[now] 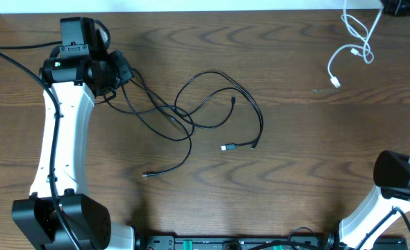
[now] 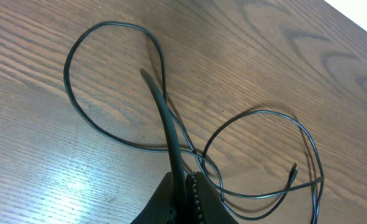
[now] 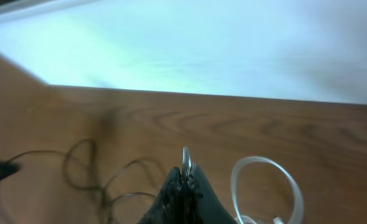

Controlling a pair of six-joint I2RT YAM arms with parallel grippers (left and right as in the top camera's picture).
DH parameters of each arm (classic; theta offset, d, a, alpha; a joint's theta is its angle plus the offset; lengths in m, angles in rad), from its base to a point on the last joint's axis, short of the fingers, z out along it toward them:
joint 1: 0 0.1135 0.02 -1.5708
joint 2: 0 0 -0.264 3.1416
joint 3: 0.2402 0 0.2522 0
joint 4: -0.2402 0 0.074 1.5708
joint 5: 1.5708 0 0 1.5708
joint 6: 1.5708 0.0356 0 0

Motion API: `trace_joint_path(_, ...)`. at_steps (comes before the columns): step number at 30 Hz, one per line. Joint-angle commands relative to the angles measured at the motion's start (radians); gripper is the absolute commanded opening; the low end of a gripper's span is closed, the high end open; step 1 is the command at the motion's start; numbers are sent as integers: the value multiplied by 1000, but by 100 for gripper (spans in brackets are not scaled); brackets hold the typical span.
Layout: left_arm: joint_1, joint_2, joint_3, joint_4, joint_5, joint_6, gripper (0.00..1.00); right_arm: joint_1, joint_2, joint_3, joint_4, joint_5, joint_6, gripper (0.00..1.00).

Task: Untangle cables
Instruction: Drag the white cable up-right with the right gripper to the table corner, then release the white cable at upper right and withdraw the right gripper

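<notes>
Thin looping black cables (image 1: 184, 113), woodgrain table (image 1: 309, 160).

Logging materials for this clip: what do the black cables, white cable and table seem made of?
The black cables: likely a rubber or plastic jacket, slightly glossy; they curl limply. The white cable: likely smooth plastic; it lies in loose loops. The table: wood or wood-look laminate; visible grain, soft sheen.

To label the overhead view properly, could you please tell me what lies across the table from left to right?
Left gripper → black cables → white cable → right arm.
</notes>
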Motion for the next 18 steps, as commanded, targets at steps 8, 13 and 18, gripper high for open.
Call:
trace_joint_path(8, 2, 12, 2, -2, 8, 6, 8, -100, 164, -47, 218, 208, 20, 1)
trace_joint_path(13, 2, 12, 2, -3, 8, -2, 8, -165, 258, -47, 342, 251, 20, 1)
trace_joint_path(18, 2, 12, 2, -2, 8, -5, 8, -219, 397, -47, 465, 251, 21, 1)
